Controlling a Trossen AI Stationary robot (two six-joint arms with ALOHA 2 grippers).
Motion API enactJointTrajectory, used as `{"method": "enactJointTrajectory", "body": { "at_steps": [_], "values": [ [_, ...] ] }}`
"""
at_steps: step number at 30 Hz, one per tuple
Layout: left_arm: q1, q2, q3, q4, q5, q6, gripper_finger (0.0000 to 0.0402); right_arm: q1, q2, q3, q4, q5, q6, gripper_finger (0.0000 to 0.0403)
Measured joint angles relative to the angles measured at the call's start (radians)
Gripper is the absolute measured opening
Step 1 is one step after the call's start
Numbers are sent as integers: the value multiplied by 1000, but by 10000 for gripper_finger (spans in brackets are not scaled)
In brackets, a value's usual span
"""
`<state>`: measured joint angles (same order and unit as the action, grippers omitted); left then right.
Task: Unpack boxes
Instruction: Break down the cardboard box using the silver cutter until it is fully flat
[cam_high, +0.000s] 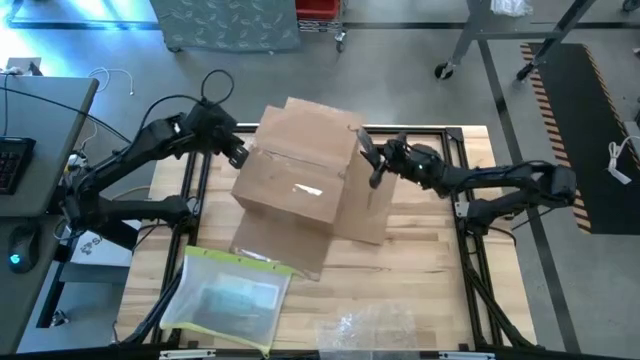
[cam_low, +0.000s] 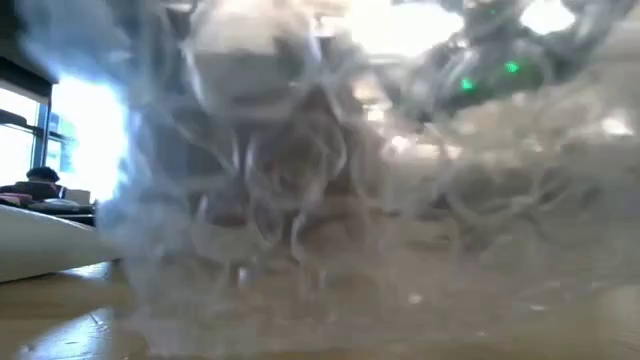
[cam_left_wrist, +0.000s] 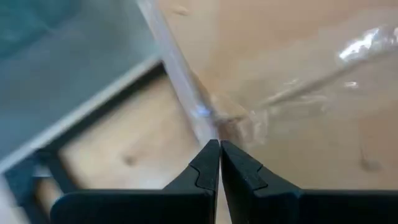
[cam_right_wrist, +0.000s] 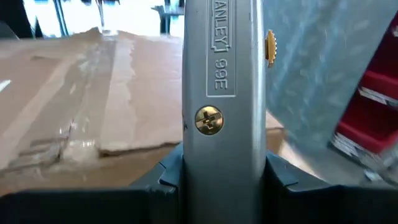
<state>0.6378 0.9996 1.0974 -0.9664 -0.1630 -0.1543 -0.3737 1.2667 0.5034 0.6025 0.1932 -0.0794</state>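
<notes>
here, taped brown box, flaps splayed, contents hidden

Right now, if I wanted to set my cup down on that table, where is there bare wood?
Bare wood shows on the table between the cardboard box and the crinkly plastic film, toward the right arm's side. The near left corner is taken by the clear sleeve. The middle is crowded: both arms press in on the box, the right gripper holding a utility knife.

The crinkly plastic film fills the low view, so the table behind it is a blur. The knife is cut off at the picture's top edge, hiding its blade.
</notes>
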Motion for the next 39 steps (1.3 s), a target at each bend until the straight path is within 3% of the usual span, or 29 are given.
{"method": "enactJointTrajectory", "body": {
  "at_steps": [3,7,10,14,19,26,29,35,39],
  "values": [
    [-49,-25,15,32,-77,15,0,3,-81,102,-320,6,4,93],
    [-130,-22,20,201,5,87,0,17,-149,290,-843,-22,77,93],
    [-214,42,21,327,85,158,0,26,-146,401,-1133,-126,140,93],
    [-334,180,20,480,105,300,2,44,-119,480,-1348,-293,197,93],
    [-397,386,73,587,281,401,55,42,-78,509,-1398,-370,247,93],
    [-396,602,257,576,301,547,195,50,5,567,-1452,-360,215,93],
    [-397,650,305,578,299,574,233,78,-1,572,-1452,-339,193,93],
    [-424,697,315,648,195,441,242,121,-50,564,-1451,-293,220,93],
    [-439,710,315,715,188,358,231,141,-69,564,-1440,-270,237,93]
  ]
}}
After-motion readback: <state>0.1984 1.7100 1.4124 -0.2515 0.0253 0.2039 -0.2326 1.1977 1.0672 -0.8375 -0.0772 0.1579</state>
